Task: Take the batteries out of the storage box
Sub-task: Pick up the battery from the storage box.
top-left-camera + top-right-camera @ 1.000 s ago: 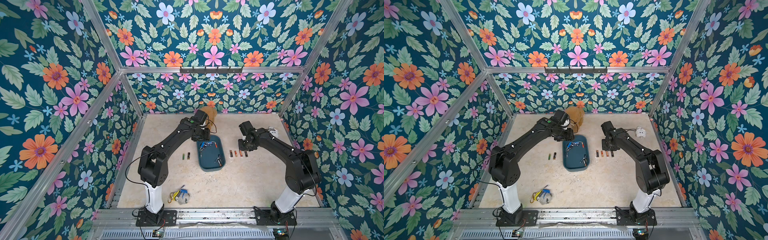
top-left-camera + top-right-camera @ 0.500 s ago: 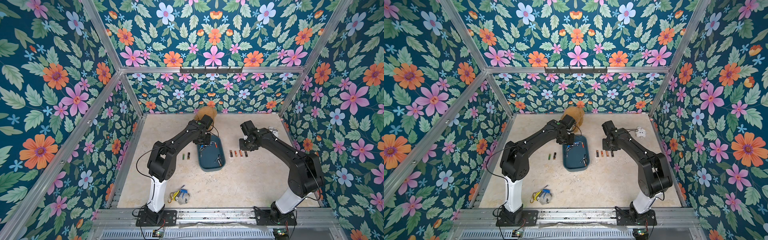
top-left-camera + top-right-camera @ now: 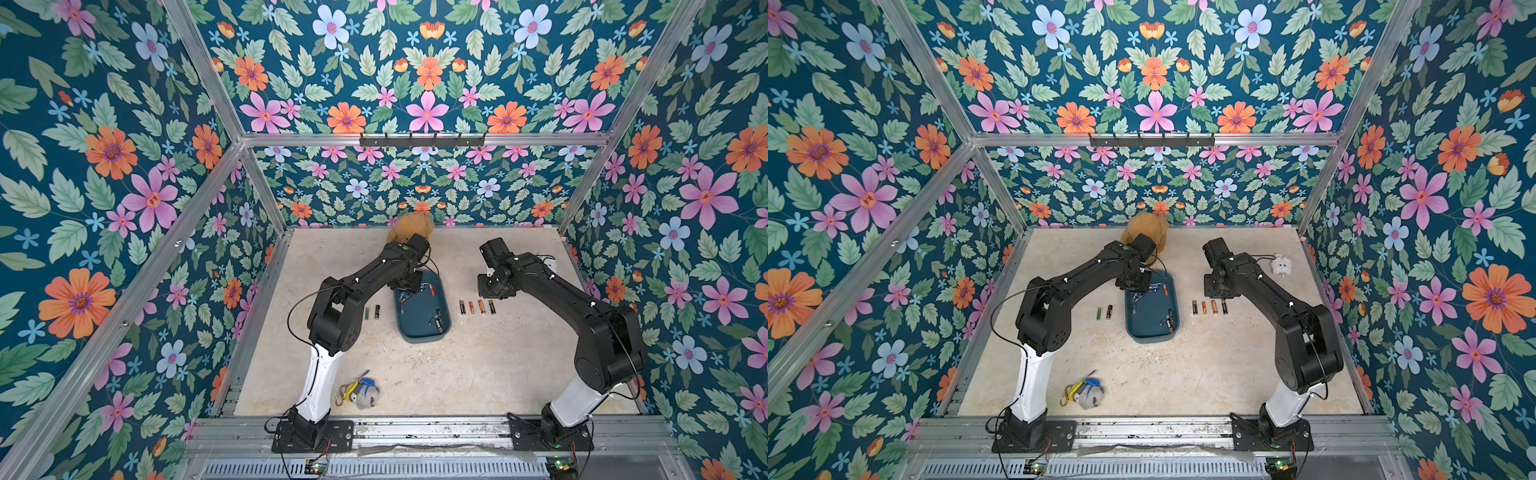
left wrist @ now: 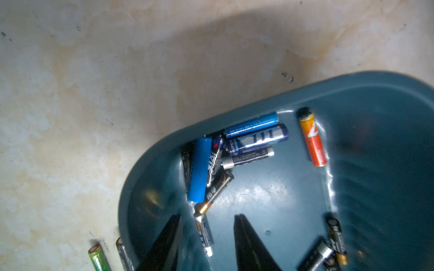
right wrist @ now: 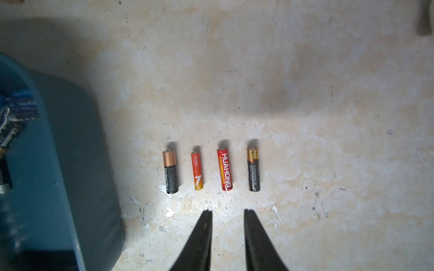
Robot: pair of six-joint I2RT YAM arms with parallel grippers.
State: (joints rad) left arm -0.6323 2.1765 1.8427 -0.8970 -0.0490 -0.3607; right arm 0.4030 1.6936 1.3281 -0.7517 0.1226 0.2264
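The teal storage box (image 3: 422,337) (image 3: 1152,337) lies mid-table in both top views. Several batteries lie in it: a pile (image 4: 253,138) in one far corner, an orange one (image 4: 312,140), a few (image 4: 333,239) near the front. My left gripper (image 4: 207,217) is low inside the box (image 4: 375,164), open, with a dark battery (image 4: 204,234) lying between its fingers, untouched. Several batteries (image 5: 211,170) (image 3: 476,306) lie in a row right of the box. My right gripper (image 5: 227,211) hovers just before them, open and empty. Two batteries (image 3: 372,312) lie left of the box.
A brown teddy bear (image 3: 411,230) sits at the back wall behind the left wrist. A keychain bundle with a yellow carabiner (image 3: 359,392) lies near the front by the left arm's base. A small white toy (image 3: 1282,266) sits at the back right.
My left arm has swung toward the box and lowered its gripper into it, the jaws open. The right arm has hardly moved.
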